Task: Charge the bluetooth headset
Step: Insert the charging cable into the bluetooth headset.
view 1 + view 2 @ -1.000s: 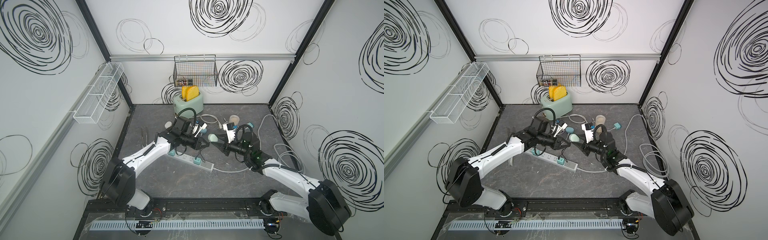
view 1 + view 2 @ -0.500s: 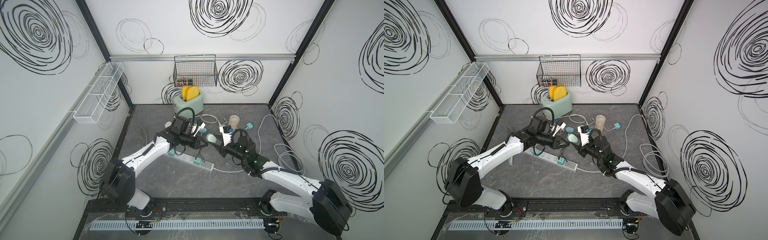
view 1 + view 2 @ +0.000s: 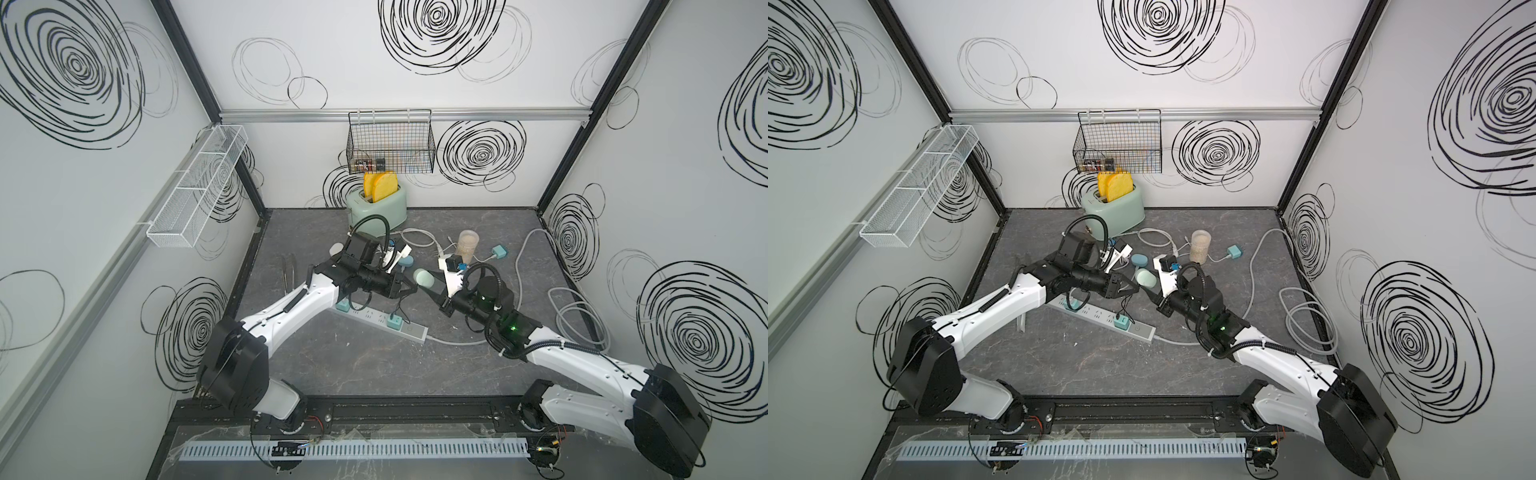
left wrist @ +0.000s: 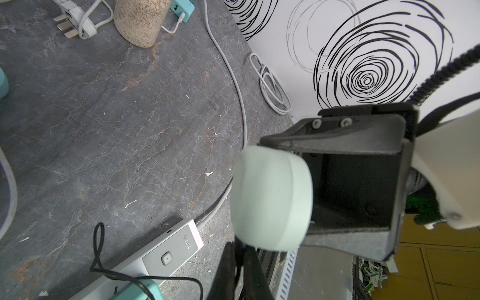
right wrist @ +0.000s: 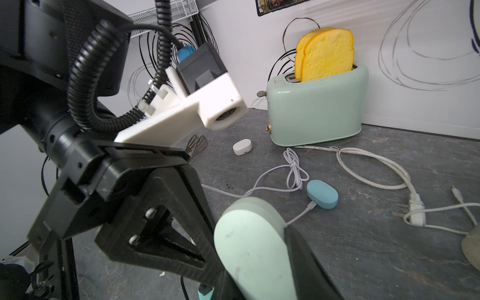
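Gripping the headset case (image 3: 423,276) is the right end effector (image 3: 430,281).

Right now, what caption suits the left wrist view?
Left gripper, shut on a black cable, faces the mint earbud case in the right gripper; power strip below.

Three earbud cases (image 5: 249,246) (image 5: 322,194) (image 5: 242,147), two toast slices (image 5: 327,54), one toaster (image 5: 317,114), one power strip (image 3: 374,318), one cup (image 3: 468,245)

Bright, even light, soft shadows; near mint case (image 4: 270,200) blurred.
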Available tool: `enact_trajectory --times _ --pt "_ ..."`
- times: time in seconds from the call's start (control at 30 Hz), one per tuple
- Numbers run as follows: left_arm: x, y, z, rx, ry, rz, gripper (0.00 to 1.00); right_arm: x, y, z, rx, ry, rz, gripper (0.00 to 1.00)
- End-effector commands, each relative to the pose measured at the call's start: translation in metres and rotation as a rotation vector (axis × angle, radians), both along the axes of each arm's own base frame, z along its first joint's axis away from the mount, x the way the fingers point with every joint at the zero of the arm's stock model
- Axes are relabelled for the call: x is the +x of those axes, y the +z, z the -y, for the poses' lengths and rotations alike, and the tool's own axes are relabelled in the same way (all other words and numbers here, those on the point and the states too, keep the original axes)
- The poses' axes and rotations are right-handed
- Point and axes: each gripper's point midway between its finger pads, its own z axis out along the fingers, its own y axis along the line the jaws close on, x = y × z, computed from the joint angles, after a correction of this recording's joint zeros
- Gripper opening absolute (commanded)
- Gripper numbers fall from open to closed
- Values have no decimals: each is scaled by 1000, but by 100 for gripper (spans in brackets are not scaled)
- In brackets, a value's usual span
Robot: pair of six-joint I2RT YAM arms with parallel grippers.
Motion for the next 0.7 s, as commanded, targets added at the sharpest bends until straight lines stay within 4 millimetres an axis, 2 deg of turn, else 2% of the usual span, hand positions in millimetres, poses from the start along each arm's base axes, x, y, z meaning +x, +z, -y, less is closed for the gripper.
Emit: enact_trajectory --times 0.0,0.43,0.67 --pt "41 59 10 -115 54 248 0 -45 -30 -24 -55 217 -83 16" --pt "53 77 7 -157 138 292 0 -63 -44 -38 -58 270 -153 15" --pt "57 79 7 -169 150 297 0 -76 -51 -47 -57 331 -195 14"
